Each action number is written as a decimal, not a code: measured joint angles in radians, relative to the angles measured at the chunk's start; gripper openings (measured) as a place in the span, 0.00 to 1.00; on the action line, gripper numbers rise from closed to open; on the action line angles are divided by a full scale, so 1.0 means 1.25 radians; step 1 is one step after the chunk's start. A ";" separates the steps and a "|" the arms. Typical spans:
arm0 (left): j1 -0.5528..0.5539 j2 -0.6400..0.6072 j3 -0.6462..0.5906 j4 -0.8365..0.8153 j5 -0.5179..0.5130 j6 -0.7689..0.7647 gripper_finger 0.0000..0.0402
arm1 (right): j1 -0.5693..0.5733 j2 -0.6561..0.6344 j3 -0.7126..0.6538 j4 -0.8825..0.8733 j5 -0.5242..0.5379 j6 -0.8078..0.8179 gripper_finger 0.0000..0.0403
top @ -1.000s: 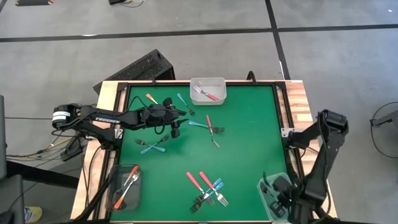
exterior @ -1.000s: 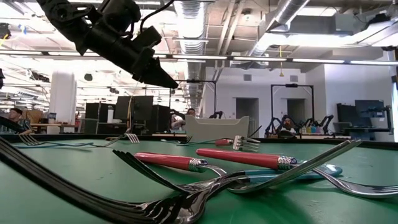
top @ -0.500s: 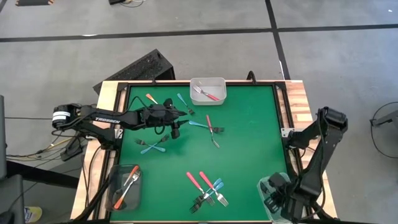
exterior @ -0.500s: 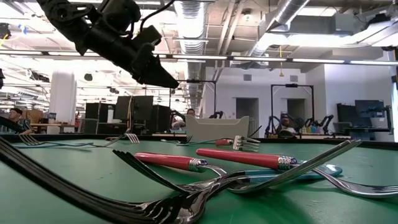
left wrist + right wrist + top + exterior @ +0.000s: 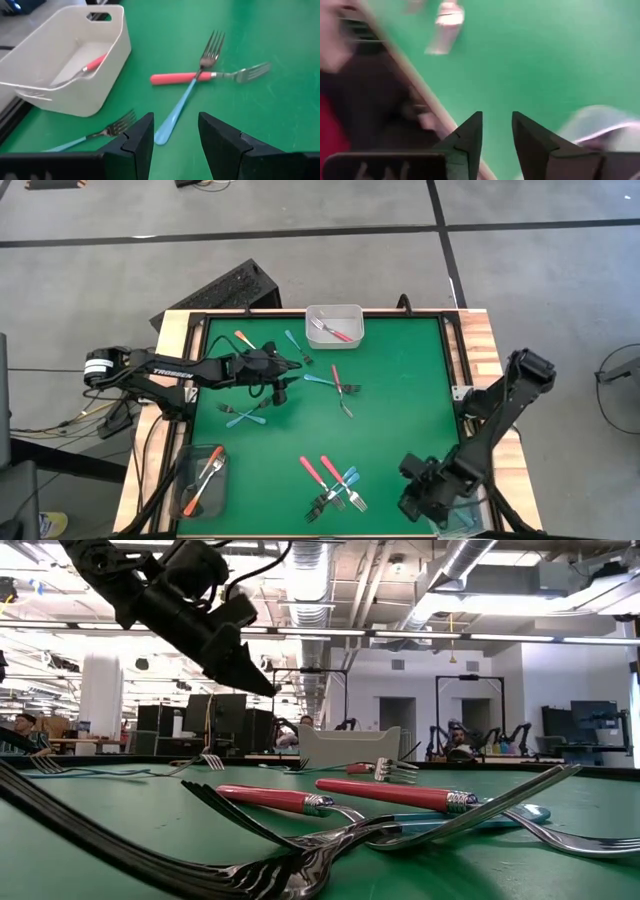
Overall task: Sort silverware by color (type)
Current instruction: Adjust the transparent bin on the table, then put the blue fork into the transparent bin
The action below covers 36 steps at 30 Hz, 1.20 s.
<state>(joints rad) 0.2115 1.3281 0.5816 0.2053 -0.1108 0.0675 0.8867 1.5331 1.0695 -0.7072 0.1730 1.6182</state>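
**Sorting half done: left tool poised over the far-left forks**

While most of the silverware lies loose on the green desk (image 5: 400,400), a few forks are already binned: a pink-red one in the white tub (image 5: 334,326) at the far edge, and orange ones in the clear tub (image 5: 202,478) at the near-left corner. Loose forks sit in three clusters. Near the far-left part lie an orange fork (image 5: 243,338) and a teal fork (image 5: 296,345); toward the middle a teal fork (image 5: 176,111) crosses a pink-red fork (image 5: 176,78); two more teal forks (image 5: 247,414) cross toward the left edge. Close to the near edge is a heap of pink-red and teal forks (image 5: 334,483).

The left tool (image 5: 175,135) hangs above the desk with its jaws parted and nothing between them, aimed at the handle end of the crossed teal fork. The right tool (image 5: 496,131) is over the near-right corner, beside a clear tub there (image 5: 472,508), released and carrying nothing.

The step in hand looks like a fresh pick by the left arm. The next move calls for descending onto the teal handle alone, clear of the pink-red fork it crosses, then closing.
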 joint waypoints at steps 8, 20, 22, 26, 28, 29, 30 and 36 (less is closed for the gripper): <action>0.001 0.002 0.000 -0.011 0.074 0.048 0.35 | -0.059 0.067 -0.001 -0.220 -0.146 0.014 0.27; 0.013 0.183 0.031 0.197 0.143 0.116 0.35 | -0.229 0.018 0.001 -0.223 0.152 -0.344 0.27; 0.020 0.227 0.067 0.197 0.161 0.106 0.35 | -0.257 0.018 0.001 -0.210 0.153 -0.399 0.27; 0.024 0.317 0.157 0.159 0.169 0.108 0.35 | -0.298 0.018 0.000 -0.166 0.158 -0.502 0.27; 0.025 0.357 0.209 0.118 0.169 0.131 0.35 | -0.310 0.018 0.000 -0.159 0.184 -0.530 0.27; 0.025 0.371 0.232 0.088 0.168 0.142 0.35 | -0.312 0.018 0.000 -0.159 0.198 -0.534 0.27; 0.025 0.388 0.255 0.052 0.165 0.150 0.35 | -0.313 0.018 0.001 -0.161 0.213 -0.540 0.27; 0.029 0.475 0.365 -0.066 0.112 0.183 0.35 | -0.314 0.018 0.000 -0.164 0.255 -0.548 0.27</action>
<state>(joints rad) 0.2472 1.9214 1.0372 0.1229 0.0294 0.2968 0.4946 1.5555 1.0698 -0.9128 0.4914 0.9333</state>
